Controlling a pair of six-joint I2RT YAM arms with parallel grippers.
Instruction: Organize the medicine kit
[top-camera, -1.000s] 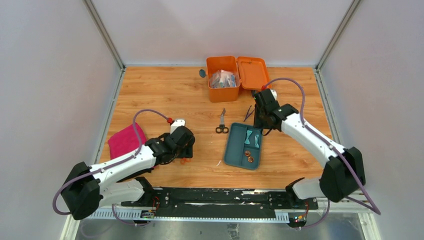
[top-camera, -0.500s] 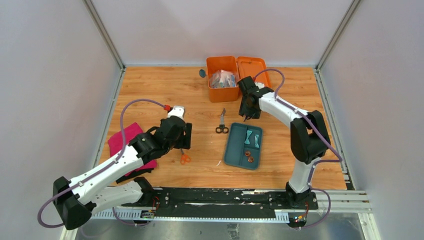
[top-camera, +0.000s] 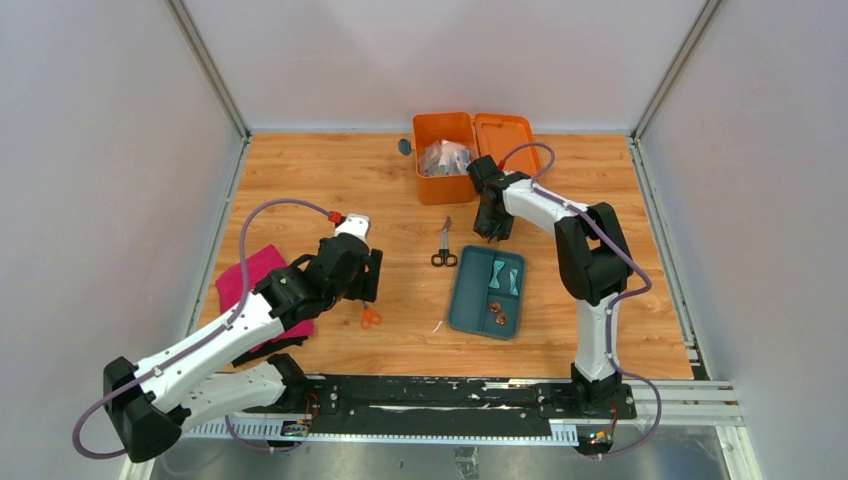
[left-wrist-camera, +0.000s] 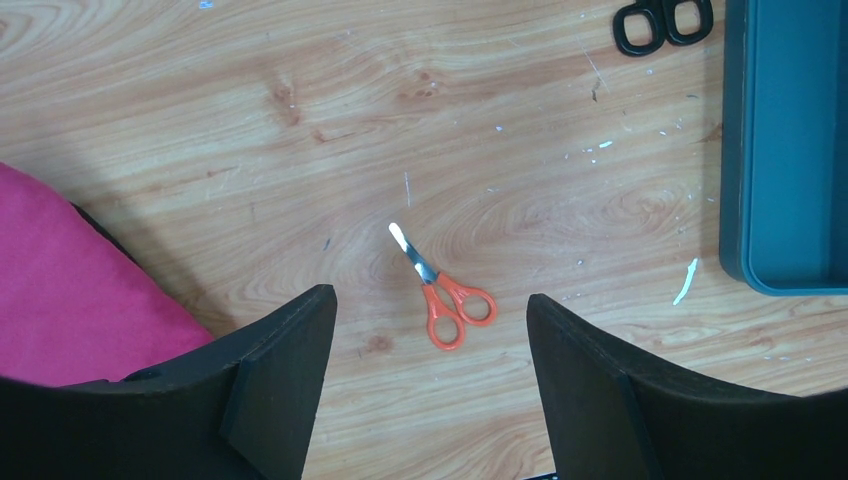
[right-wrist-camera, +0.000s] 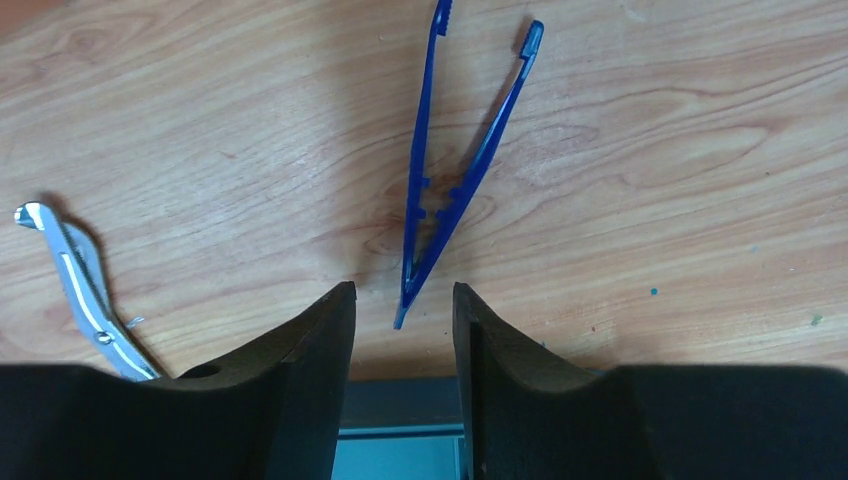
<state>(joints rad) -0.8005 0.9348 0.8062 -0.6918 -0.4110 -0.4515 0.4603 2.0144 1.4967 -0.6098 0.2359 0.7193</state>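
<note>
Since a second ago the right arm has folded up with its elbow high. The right gripper (top-camera: 492, 222) has swung left and back and now hangs just in front of the kit (top-camera: 445, 160). The left gripper (top-camera: 366, 283) has lifted clear of the orange scissors (top-camera: 370, 317). It partly covered them then, and they now lie bare on the table (top-camera: 320, 180). The kit, the tray (top-camera: 468, 305), the black scissors (top-camera: 444, 245) and the pink cloth (top-camera: 250, 280) lie where they did.

The kit stands at the back middle of the table, its lid thrown open to the right and clear packets inside.

From above, the right gripper hides whatever lies beneath it. The right wrist view shows it: blue tweezers (right-wrist-camera: 460, 170) flat on the wood. Their prongs are splayed away from the camera and the joined end points into the narrow gap between the fingers. Those jaws stand a little apart, and from this angle I cannot tell whether either finger touches the tweezers. At its left edge the same view catches the silver blades of the black scissors.

The left wrist view shows its jaws spread wide with nothing in them. The orange scissors lie on the wood between the two fingers, blades closed, with the cloth to the left and a corner of the tray to the right. Only the top view shows the tray's contents: two teal bow shapes and a few small brown pieces.
</note>
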